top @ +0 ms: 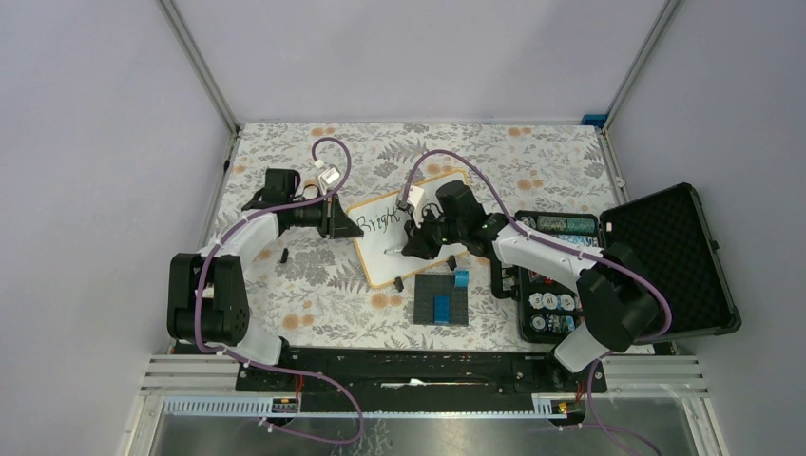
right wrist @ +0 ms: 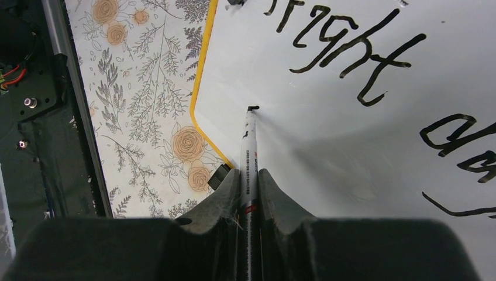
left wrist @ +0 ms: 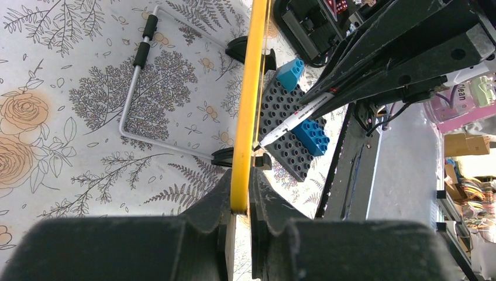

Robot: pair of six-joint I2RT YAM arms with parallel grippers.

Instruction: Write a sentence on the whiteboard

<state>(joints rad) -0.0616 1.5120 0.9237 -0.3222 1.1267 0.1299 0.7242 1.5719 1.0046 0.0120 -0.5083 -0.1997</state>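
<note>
The whiteboard (top: 380, 256) lies tilted mid-table, with an orange-yellow frame. "Bright" (top: 377, 221) is written on it in dark marker. The right wrist view shows the board (right wrist: 351, 158), "right" (right wrist: 345, 47) and part of a second word (right wrist: 456, 140); the rest is out of frame. My left gripper (top: 344, 220) is shut on the board's left edge, seen edge-on in the left wrist view (left wrist: 248, 105) between the fingers (left wrist: 240, 199). My right gripper (top: 415, 245) is shut on a white marker (right wrist: 250, 152). Its tip touches the board near the lower left corner.
A dark grey brick plate (top: 442, 302) with blue bricks lies just in front of the board. An open black case of poker chips (top: 656, 266) stands at the right. A wire stand (left wrist: 137, 76) with black feet sits under the board. The floral cloth covers the table.
</note>
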